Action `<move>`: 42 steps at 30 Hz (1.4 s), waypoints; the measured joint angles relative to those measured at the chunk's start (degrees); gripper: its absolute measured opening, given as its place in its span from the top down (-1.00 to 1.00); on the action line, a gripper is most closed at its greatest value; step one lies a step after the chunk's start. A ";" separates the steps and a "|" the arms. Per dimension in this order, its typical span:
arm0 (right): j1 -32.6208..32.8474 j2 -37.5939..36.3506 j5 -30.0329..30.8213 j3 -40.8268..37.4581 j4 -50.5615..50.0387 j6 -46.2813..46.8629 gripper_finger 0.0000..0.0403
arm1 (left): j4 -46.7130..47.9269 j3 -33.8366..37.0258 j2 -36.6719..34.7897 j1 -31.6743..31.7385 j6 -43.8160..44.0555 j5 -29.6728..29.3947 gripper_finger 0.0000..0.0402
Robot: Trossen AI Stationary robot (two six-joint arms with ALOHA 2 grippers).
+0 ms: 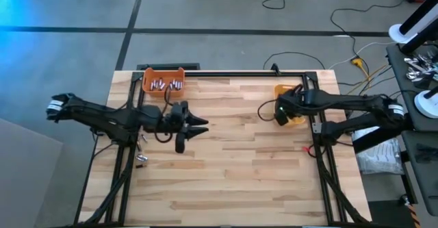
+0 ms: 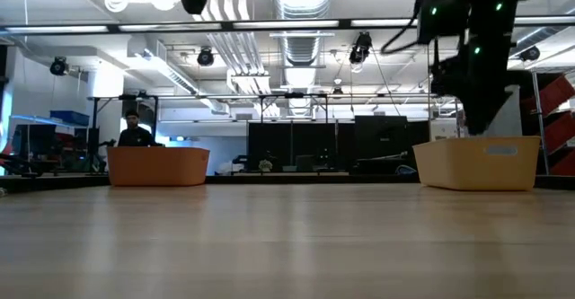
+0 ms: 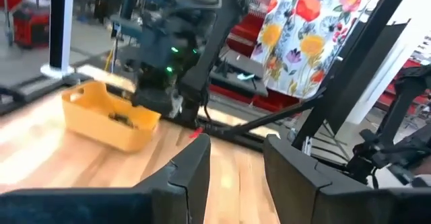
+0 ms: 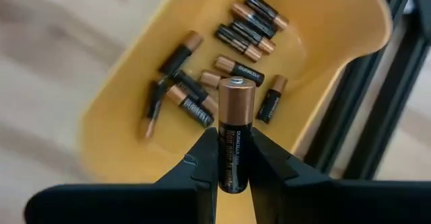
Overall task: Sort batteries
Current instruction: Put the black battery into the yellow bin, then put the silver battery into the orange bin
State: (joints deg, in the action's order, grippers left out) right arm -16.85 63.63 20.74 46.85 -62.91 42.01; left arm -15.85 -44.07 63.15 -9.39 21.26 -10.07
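Your bench (image 1: 239,173) is a pale wooden top with a dark frame along its far and side edges, and the two bins sit at its far corners so that each arm has one within reach: the orange bin (image 1: 163,81) at the far left, the yellow bin (image 1: 290,105) at the far right. That split looks like the point of the sort, since the orange bin holds silvery-grey batteries (image 1: 166,85) while the yellow bin holds copper-and-black batteries (image 4: 237,29) lying loose on its floor. Your right arm reaches in from the right and holds the right claw (image 4: 233,158) directly above the yellow bin, pinching one copper-and-black battery (image 4: 236,133) upright between its two fingers, gripped low on the body with the copper end standing clear. Held there, the cell should fall among its own kind once you let go, so I judge this as the moment just before a drop; the bin's rim is close on the frame side, so keep the claw over the middle. Your left arm comes in from the left and moves just near of the orange bin, above bare bench, with the left claw (image 3: 234,160) spread and nothing between its fingers, free for another pick. A few small silvery items (image 1: 141,158) lie on the bench's left edge beneath that arm, too small to tell what they are.
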 joint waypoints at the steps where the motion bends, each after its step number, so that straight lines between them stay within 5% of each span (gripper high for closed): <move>1: -1.83 0.70 -0.48 -0.88 1.53 0.01 0.79 | -0.03 0.00 0.69 0.00 0.84 -0.01 0.41; 10: -12.69 9.76 -6.98 -2.49 8.52 -6.48 0.79 | -3.02 0.00 4.44 -1.72 6.01 -3.49 0.41; 19: -17.64 18.29 -13.63 -2.46 12.14 -13.02 0.76 | 0.14 -0.02 0.78 -6.62 7.09 -9.64 0.41; 24: -18.06 19.46 -14.65 -2.28 11.76 -13.06 0.40 | 12.53 -0.03 -0.39 -7.48 11.91 -16.44 0.41; 31: -16.73 11.30 -10.98 2.87 3.88 -14.65 -0.03 | 33.25 -0.02 1.64 -7.48 26.96 -16.90 0.41; 42: 2.10 -5.03 -8.69 8.70 13.73 -1.74 -0.13 | 73.50 -0.02 8.66 -5.72 64.71 -15.49 0.48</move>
State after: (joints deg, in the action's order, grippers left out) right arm -14.75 58.60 12.04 55.55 -49.18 40.27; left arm 57.65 -44.10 71.81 -15.11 85.98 -25.57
